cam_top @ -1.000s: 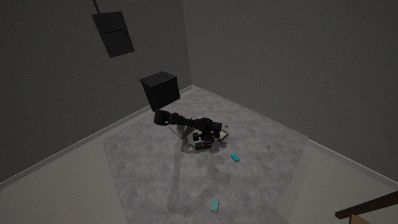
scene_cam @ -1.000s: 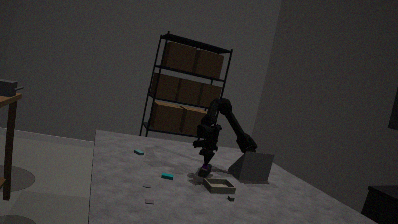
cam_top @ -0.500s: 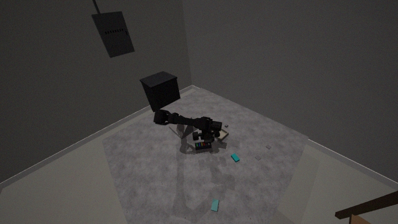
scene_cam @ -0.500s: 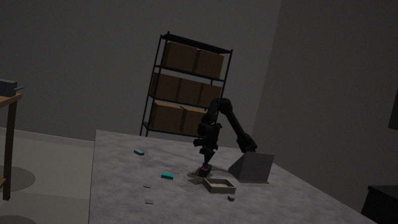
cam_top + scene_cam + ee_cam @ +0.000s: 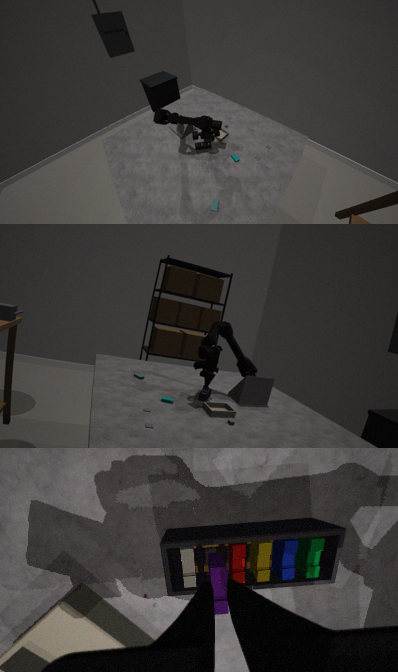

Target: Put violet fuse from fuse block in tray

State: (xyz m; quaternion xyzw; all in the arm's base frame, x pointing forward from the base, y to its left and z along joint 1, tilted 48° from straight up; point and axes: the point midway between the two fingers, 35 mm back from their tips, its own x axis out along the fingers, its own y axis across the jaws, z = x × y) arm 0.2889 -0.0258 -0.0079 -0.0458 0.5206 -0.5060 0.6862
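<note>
- Fingers of the gripper [image 5: 207, 142] [image 5: 206, 386] [image 5: 219, 585] stand narrow, closed on the violet fuse [image 5: 205, 388] [image 5: 218, 579].
- That fuse is above the fuse block [image 5: 202, 148] [image 5: 204, 396] [image 5: 255, 531], over the gap between the white fuse [image 5: 188, 565] and the red fuse [image 5: 238, 558]; the wrist view shows part of its slot exposed.
- So the grip is done and the pull looks well along, though I cannot tell whether the fuse's lower end fully clears the block.
- Left to do: gain safe height, carry across, lower and let go.
- The tray [image 5: 222, 135] [image 5: 222, 414] [image 5: 87, 630] lies near and to the right of the block in the exterior view, apart from it but close, so the carry should be short.
- Side room is tight: white and red flank the slot closely, and the block's rim stands around them. Going straight up seems safest until everything clears.
- Tray walls are low, but the fuse should come over the near-block wall high, then down inside it.
- The teal piece [image 5: 235, 157] [image 5: 167, 400] lies off that path.
</note>
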